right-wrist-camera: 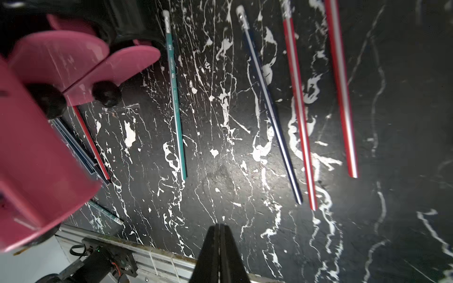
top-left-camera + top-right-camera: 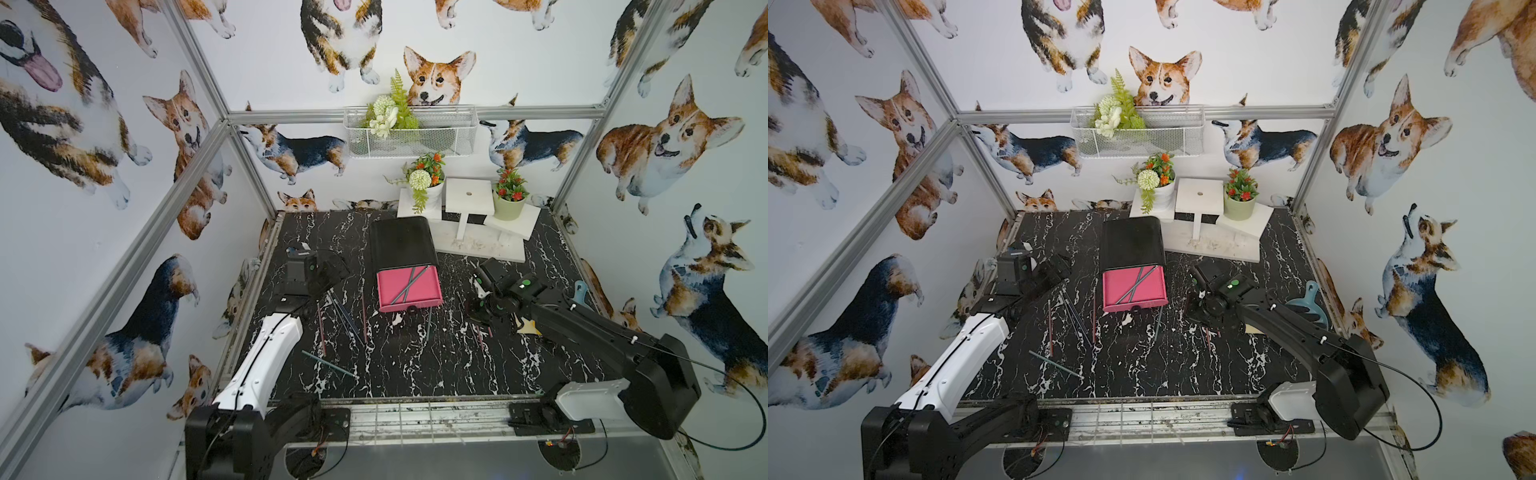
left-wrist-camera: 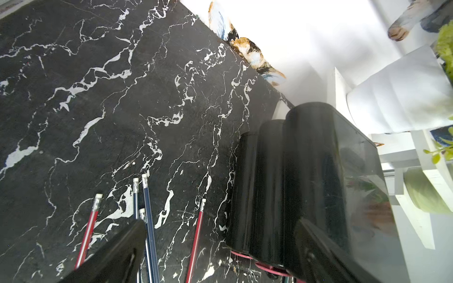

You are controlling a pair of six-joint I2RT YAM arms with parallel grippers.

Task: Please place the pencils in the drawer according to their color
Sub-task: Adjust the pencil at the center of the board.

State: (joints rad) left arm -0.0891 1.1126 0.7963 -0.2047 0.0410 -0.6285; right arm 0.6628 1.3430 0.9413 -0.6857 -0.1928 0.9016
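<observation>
Across the black marble table point(image 2: 415, 374), in both top views, the pink drawer point(image 2: 390, 291) stands pulled out of the black cabinet point(image 2: 401, 241) toward the near side, with a few greenish pencils point(image 2: 409, 282) crossed inside it. Left of it a cluster of red and blue pencils point(image 2: 345, 311) lies loose, running near to far, and a slanted green one point(image 2: 330, 363) lies nearer still. A green pencil point(image 2: 428, 326) pokes out by the drawer's near right corner. Your left gripper point(image 2: 332, 276) hangs over the far end of the cluster. Your right gripper point(image 2: 478, 309) hangs right of the drawer, over two red pencils point(image 2: 482, 334).

From the left wrist, the fingers point(image 3: 117, 250) stand wide apart with nothing between them, and the cluster's eraser ends show beyond them.

From the right wrist, the jaws are pressed together and empty. The green pencil point(image 1: 175, 98), a blue pencil point(image 1: 269, 107) and the red pair lie side by side, roughly parallel.

Going by the green ones lying in the drawer, that green pencil looks the likely pick. It lies left of your right gripper, between it and the drawer, with its long axis near to far, and the right arm is the nearer. You would need to part the jaws and close them across the shaft, left to right.
</observation>
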